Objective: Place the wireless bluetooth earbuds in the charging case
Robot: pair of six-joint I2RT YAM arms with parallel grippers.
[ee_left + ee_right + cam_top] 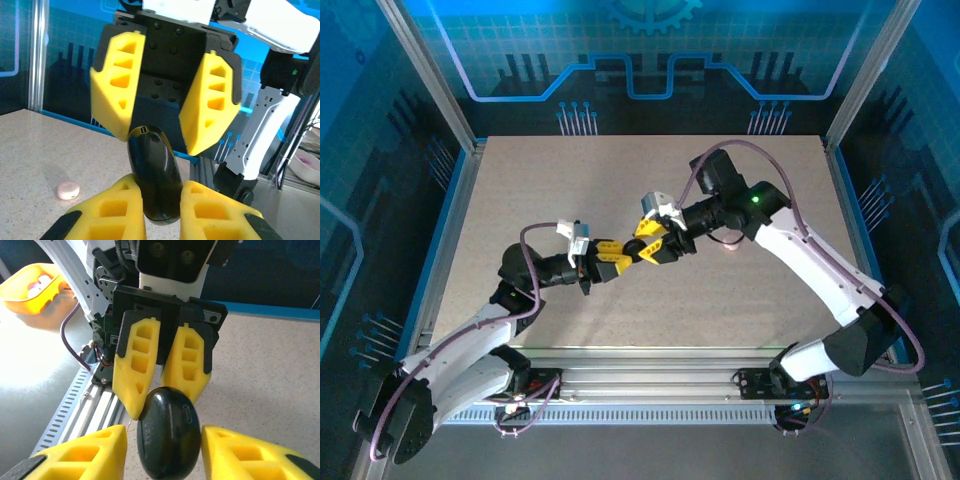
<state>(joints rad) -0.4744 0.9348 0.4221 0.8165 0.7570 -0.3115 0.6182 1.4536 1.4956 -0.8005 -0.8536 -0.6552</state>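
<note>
Both arms meet above the middle of the table. A glossy black oval charging case with its lid closed stands between the yellow fingers of my left gripper, which is shut on its lower half. In the overhead view the left gripper points right, tip to tip with my right gripper. The right gripper straddles the other end of the case. Its jaws are open, one pad close to the shell and a narrow gap at the other. The earbuds are out of view.
A small pale pink round case lies on the speckled table, off to one side of the grippers. A yellow bin with pink pieces sits beyond the near aluminium rail. Blue panels wall the table.
</note>
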